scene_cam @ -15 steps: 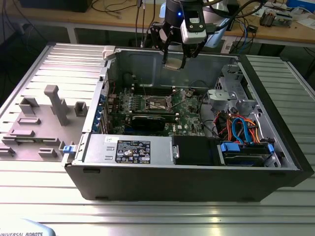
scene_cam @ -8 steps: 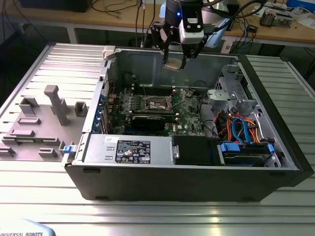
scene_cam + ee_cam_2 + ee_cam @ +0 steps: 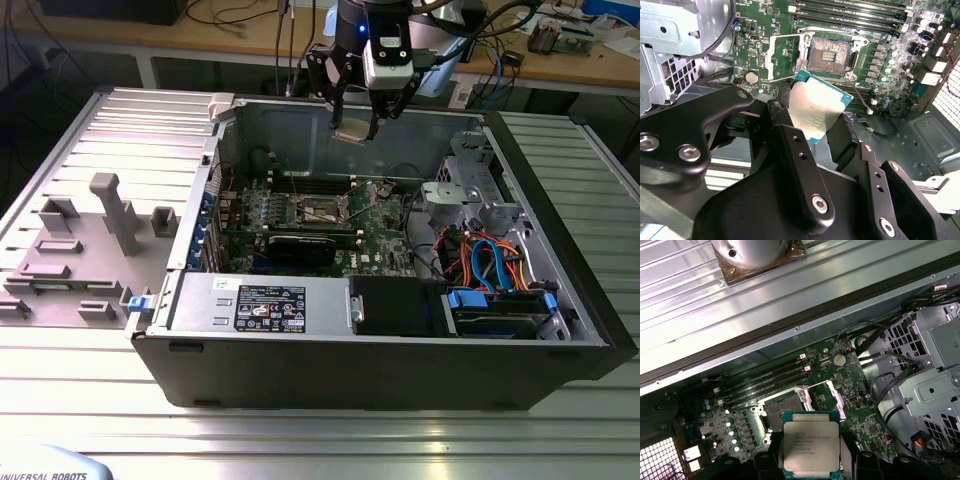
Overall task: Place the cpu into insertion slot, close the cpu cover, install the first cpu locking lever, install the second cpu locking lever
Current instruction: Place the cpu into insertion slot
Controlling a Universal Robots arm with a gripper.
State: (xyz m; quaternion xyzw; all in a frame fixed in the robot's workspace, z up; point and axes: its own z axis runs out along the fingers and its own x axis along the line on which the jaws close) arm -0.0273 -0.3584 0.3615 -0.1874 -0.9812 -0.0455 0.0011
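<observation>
Exterior view: the fingers (image 3: pixel 337 100) are part closed on the cpu (image 3: pixel 352 133), high above the insertion slot (image 3: pixel 320 208) inside the open computer case (image 3: pixel 400 370).
Second wrist view: the fingers (image 3: pixel 790 135) pinch opposite edges of the tilted cpu (image 3: pixel 817 107); the insertion slot (image 3: pixel 832 52) lies bare, with the cpu cover (image 3: pixel 785 57) swung open.
First wrist view: the cpu (image 3: pixel 811 445) sits between the fingers (image 3: pixel 765 462), apart from the insertion slot (image 3: pixel 782 407).

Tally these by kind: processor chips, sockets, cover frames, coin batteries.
chip: 1
socket: 1
cover frame: 1
coin battery: 1
Total: 4
</observation>
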